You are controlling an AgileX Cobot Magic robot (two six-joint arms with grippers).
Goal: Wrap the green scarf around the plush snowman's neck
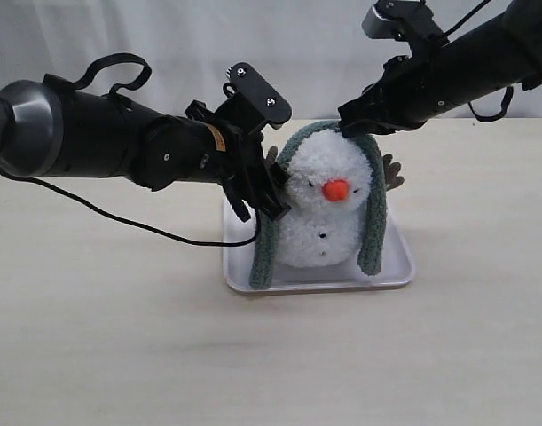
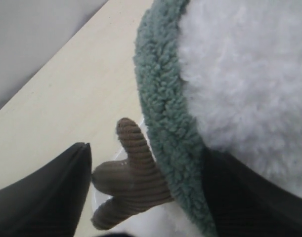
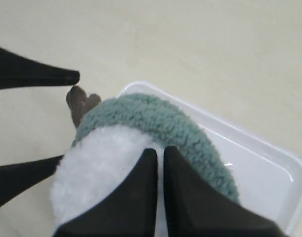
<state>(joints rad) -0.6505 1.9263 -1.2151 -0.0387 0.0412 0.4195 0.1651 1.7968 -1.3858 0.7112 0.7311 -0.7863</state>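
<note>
The plush snowman stands upright in a white tray. Over its head lies the green scarf, one end hanging down each side to the tray. My left gripper is open at the snowman's right side. In the left wrist view its jaws straddle the brown branch arm and the scarf strip beside the white body. My right gripper is shut at the top of the head. Its tips rest on white fluff just beside the scarf, with nothing seen between them.
The tray sits on a pale wooden table with a white curtain behind. A black cable trails from the left arm across the table. The other brown arm sticks out on the snowman's left.
</note>
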